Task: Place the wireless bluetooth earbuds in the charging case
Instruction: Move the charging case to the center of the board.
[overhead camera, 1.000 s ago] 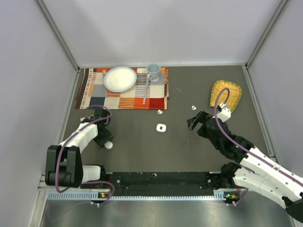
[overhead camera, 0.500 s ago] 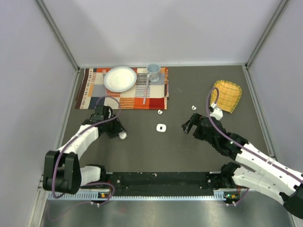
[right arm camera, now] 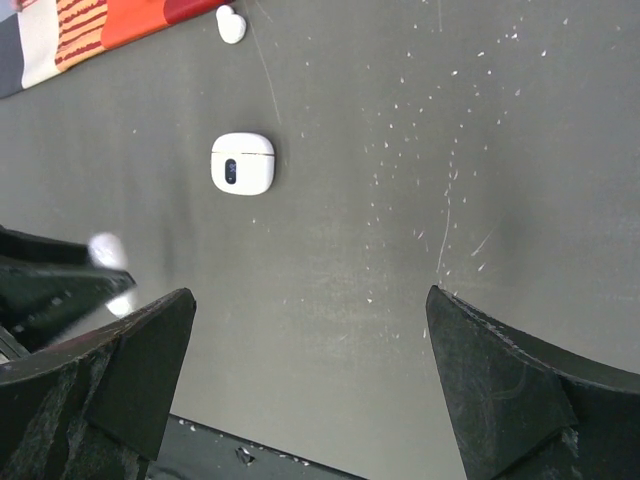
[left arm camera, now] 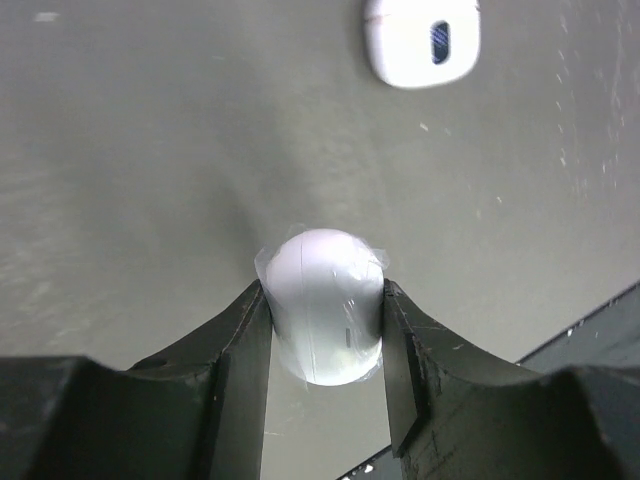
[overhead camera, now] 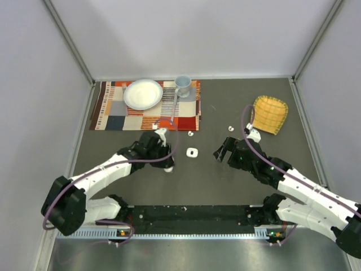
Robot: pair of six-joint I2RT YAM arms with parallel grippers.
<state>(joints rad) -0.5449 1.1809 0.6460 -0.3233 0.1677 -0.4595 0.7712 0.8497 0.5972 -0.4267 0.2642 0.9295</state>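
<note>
My left gripper (overhead camera: 167,164) is shut on a smooth white rounded thing held between both fingers just above the dark table. In the right wrist view the held thing shows at the left edge. One tiny white earbud (overhead camera: 190,134) lies by the placemat's front edge and also shows in the right wrist view (right arm camera: 230,24). Another earbud (overhead camera: 230,128) lies further right. My right gripper (overhead camera: 223,149) is open and empty, its fingers wide apart (right arm camera: 308,295) over bare table, right of centre.
The white rounded-square charging case with a dark oval slot (overhead camera: 192,152) lies between the grippers, also in both wrist views (left arm camera: 422,40) (right arm camera: 242,163). At the back are a patterned placemat (overhead camera: 113,107) with plate (overhead camera: 142,94), mug (overhead camera: 182,84) and spoon. A yellow cloth (overhead camera: 269,113) lies back right.
My left arm has swung right and forward with the held white thing, from the left side toward the table's centre. My right gripper has shifted slightly left.
</note>
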